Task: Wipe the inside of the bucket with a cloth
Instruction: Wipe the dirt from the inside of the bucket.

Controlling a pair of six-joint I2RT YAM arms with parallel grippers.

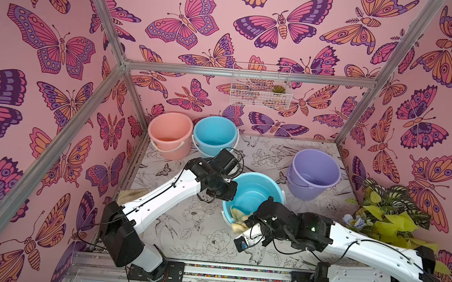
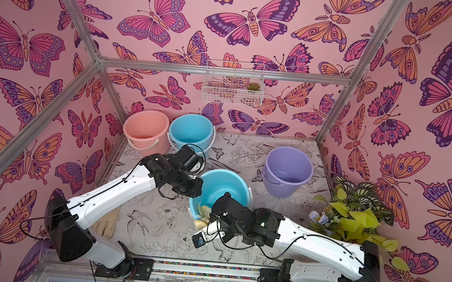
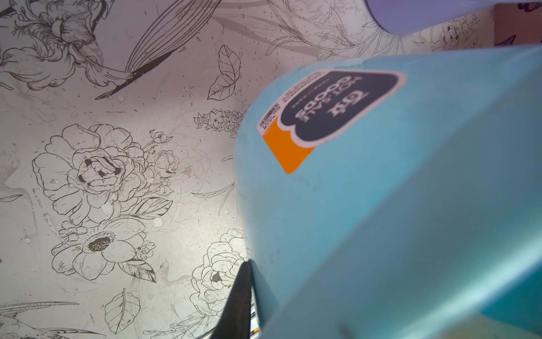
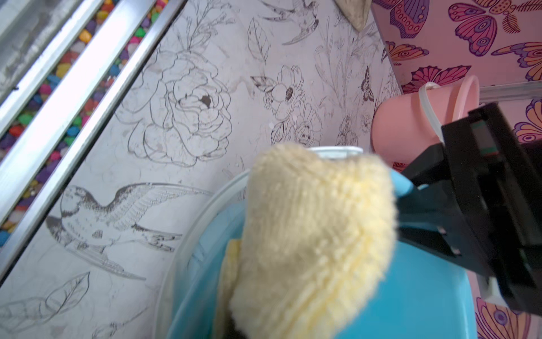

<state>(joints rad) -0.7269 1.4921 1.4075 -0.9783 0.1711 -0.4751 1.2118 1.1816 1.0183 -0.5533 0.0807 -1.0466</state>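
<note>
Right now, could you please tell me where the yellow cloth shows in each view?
In a top view: the yellow cloth sits just below centre, on the rim of the near blue bucket.
In a top view: same rim, slightly left of centre.
Left wrist: not clearly in it.
Right wrist: fills the lower middle.
Shared landmark: the near blue bucket.

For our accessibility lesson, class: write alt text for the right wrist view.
A fluffy pale yellow cloth lies across the rim of a blue bucket. The black left pincer clamps that rim; a pink bucket stands beyond on the flower-printed table.
</note>
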